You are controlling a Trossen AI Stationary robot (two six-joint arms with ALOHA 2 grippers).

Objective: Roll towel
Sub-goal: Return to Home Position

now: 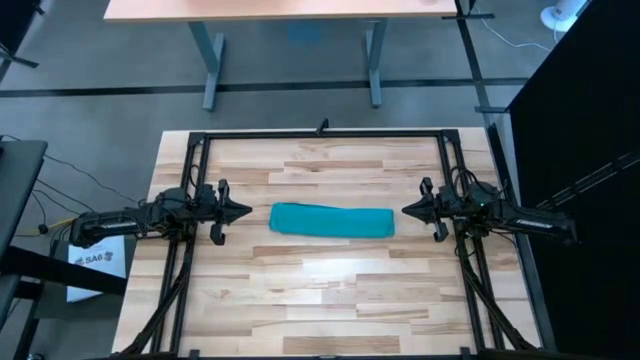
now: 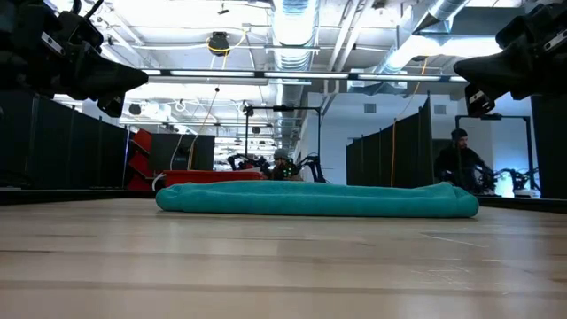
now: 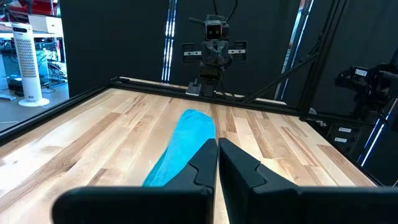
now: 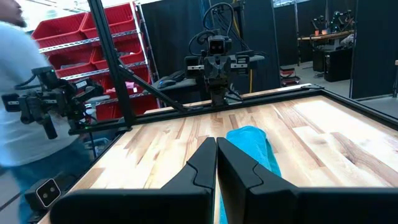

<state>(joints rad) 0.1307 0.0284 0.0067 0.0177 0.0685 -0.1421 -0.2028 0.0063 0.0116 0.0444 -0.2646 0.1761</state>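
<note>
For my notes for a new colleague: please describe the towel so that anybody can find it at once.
Find the light wooden table with black rails. At its middle, between the left hand and the right hand, lies the towel, rolled into a long bar. It is the only teal, soft thing; both hands stand apart from it.

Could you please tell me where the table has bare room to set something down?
The widest free patch is the bare table between the towel and the edge away from the desk. A narrower strip lies between towel and the desk-side black rail. Crowded: each towel end, where the left gripper and right gripper point, jaws shut.
</note>
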